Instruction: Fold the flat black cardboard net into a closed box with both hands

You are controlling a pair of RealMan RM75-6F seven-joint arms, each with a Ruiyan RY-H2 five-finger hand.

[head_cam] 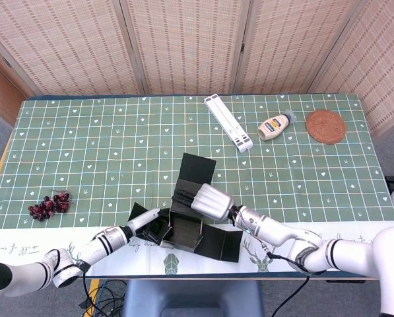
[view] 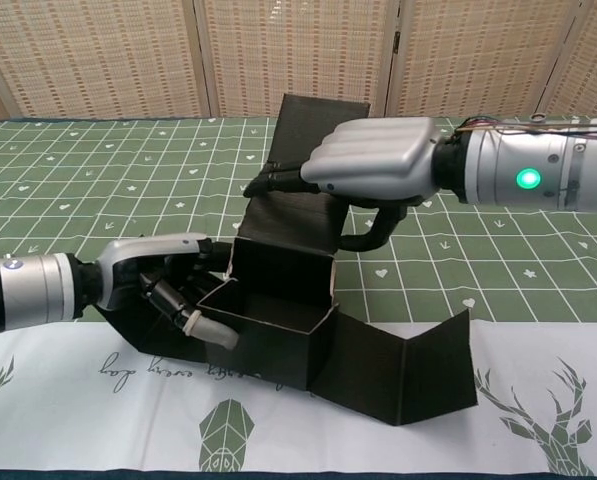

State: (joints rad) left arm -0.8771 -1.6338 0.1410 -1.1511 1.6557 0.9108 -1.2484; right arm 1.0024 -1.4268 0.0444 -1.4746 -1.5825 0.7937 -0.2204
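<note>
Black cardboard net (view: 278, 325) sits half-formed at the surface's (head_cam: 117, 145) near edge: tray walls up, one flap flat to its right. Your left robot hand (view: 173, 290) grips the left wall. Your right robot hand (view: 368, 170) clasps the raised rear panel, thumb behind it.

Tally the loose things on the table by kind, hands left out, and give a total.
Black cardboard box: 1
Grape bunch: 1
White folding stand: 1
Squeeze bottle: 1
Woven coaster: 1
Total: 5
</note>
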